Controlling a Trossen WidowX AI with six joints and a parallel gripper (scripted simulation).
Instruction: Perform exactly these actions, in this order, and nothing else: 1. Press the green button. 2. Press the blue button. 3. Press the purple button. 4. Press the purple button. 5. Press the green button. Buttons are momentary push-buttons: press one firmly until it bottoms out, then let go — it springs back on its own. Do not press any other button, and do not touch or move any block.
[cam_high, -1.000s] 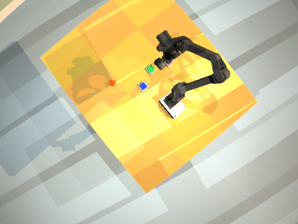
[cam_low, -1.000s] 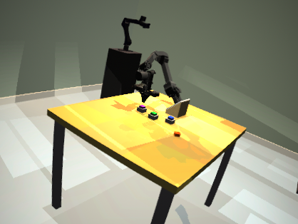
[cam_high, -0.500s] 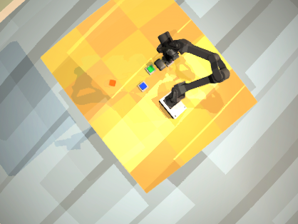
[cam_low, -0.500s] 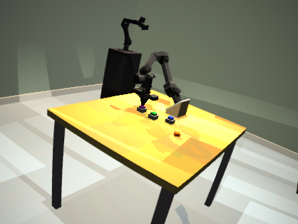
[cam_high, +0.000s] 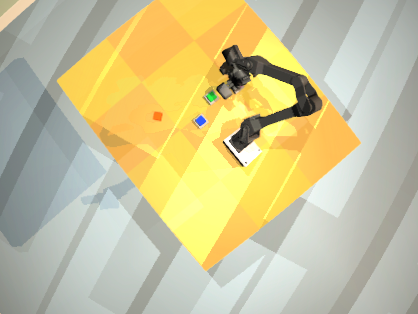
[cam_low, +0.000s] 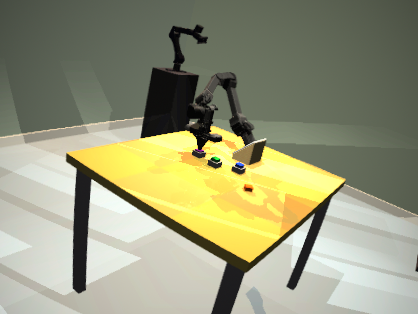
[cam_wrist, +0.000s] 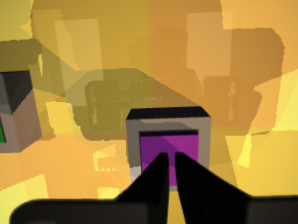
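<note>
At far left of my wrist view sits the green button (cam_wrist: 1, 135), barely in frame; centre holds the purple button (cam_wrist: 169, 150), with my gripper (cam_wrist: 171, 160) poised right over the middle of its cap, jaws together and holding nothing. I judge this a purple press. To do it well I would keep the tips over the cap's middle, push straight down until it bottoms, then lift clear. Right of the housing I see only table (cam_wrist: 260, 150).
</note>
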